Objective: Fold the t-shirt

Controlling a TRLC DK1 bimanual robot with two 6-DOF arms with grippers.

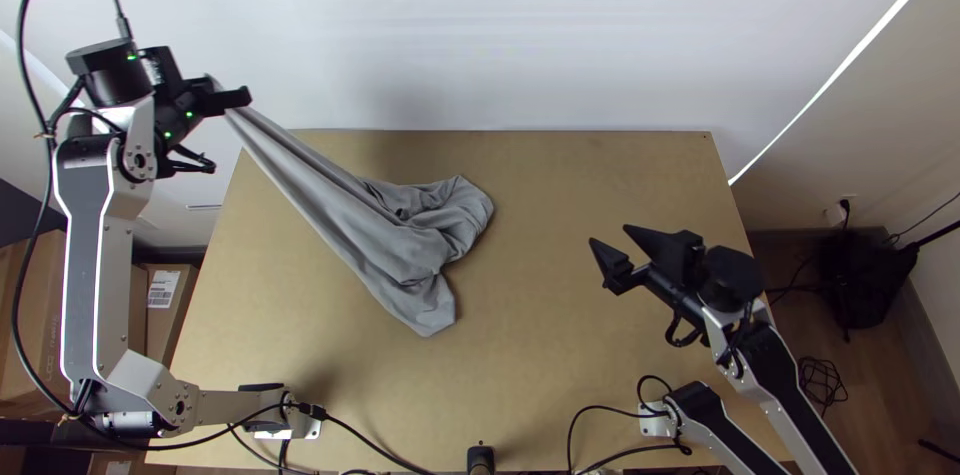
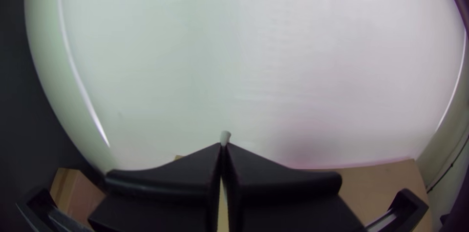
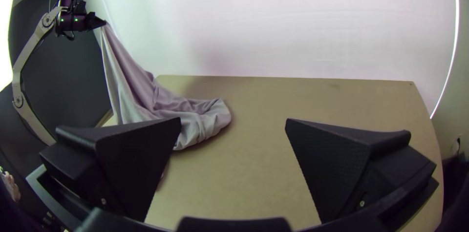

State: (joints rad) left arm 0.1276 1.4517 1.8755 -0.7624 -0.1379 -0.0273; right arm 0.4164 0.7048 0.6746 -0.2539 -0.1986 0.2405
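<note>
left pincer (image 1: 236,101): is pinching one raised end of the t-shirt (image 1: 385,235)
cloth: is slanting down, lying bunched on the bench (image 1: 560,365)
right pincer (image 1: 609,236): is hovering, spread

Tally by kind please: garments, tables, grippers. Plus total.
Garments: 1, the grey cloth t-shirt
Tables: 1, the light wooden table
Grippers: 2, the black two-fingered left gripper and the black two-fingered right gripper
Total: 4
</note>
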